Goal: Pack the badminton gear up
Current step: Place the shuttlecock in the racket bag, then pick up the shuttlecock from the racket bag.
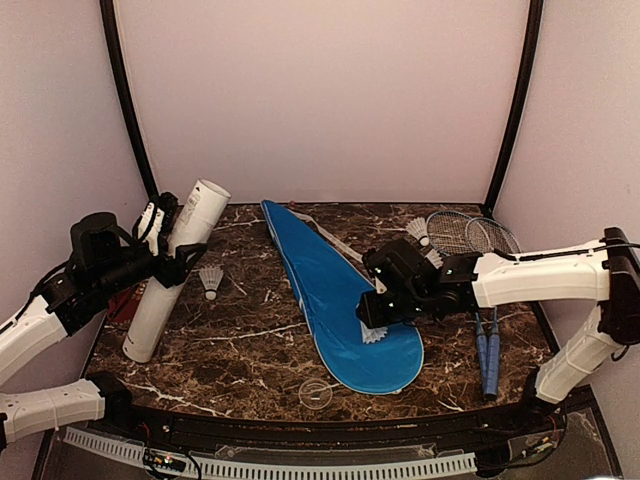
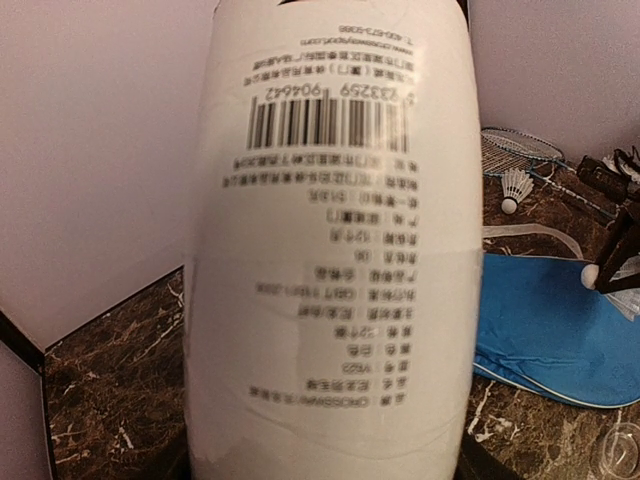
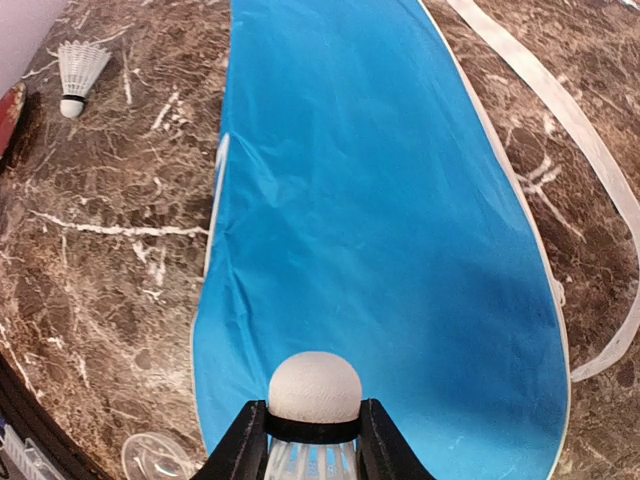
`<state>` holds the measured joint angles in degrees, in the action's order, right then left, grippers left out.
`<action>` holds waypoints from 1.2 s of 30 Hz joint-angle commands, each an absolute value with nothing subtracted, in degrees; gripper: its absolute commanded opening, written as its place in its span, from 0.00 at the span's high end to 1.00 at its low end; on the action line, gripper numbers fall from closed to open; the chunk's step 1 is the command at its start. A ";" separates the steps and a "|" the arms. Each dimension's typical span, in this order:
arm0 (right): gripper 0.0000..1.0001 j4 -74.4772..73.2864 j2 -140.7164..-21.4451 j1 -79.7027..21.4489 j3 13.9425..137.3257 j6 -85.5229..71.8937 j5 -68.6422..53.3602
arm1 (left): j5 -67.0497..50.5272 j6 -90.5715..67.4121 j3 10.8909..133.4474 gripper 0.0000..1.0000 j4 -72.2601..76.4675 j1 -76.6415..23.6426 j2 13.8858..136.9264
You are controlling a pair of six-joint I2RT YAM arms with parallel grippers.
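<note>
My left gripper [image 1: 180, 262] is shut on the long white tube [image 1: 175, 270], which slants with its open end [image 1: 208, 192] toward the back wall. In the left wrist view the tube's printed label [image 2: 330, 250] fills the middle of the frame and hides the fingers. My right gripper [image 3: 315, 430] is shut on a white shuttlecock [image 3: 315, 388], cork forward, over the wide end of the blue racket cover [image 3: 380, 200]. From above, this shuttlecock [image 1: 375, 332] hangs just over the cover [image 1: 340, 300]. Another shuttlecock [image 1: 210, 282] lies left of the cover, and one [image 1: 418, 230] lies by the two rackets [image 1: 470, 235].
The rackets' blue handles [image 1: 487, 350] point toward the near right edge. A clear round lid [image 1: 315, 392] lies at the front edge below the cover. The cover's white strap [image 3: 560, 110] trails on its right side. A red object [image 1: 125, 300] peeks out beside the tube.
</note>
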<state>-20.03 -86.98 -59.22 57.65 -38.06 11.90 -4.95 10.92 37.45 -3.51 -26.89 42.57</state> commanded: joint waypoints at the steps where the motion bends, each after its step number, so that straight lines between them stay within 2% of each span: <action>1: 0.69 -19.16 -86.70 -58.89 54.41 -40.11 12.54 | -4.50 11.60 37.09 0.35 -1.76 -26.67 42.19; 7: 0.64 -19.33 -90.49 -58.80 53.88 -41.58 11.35 | -4.65 11.60 37.09 0.35 -1.76 -26.68 42.19; 13: 0.41 -21.81 -90.88 -58.71 54.54 -41.52 8.47 | -4.85 11.57 37.18 0.35 -1.76 -26.72 42.19; 18: 0.31 -27.77 -92.04 -58.38 58.20 -37.89 6.04 | -4.81 11.60 37.09 0.35 -1.76 -26.67 42.10; 21: 0.30 -32.59 -93.52 -57.98 61.96 -33.82 4.32 | -4.97 11.60 37.14 0.35 -1.67 -26.68 42.17; 28: 0.37 -43.94 -100.14 -57.44 72.39 -31.48 0.02 | -4.84 11.55 37.18 0.35 -1.83 -26.75 41.95; 36: 0.41 -48.42 -104.43 -57.55 75.27 -32.50 -0.02 | -5.48 11.45 37.18 0.35 -1.65 -26.70 41.81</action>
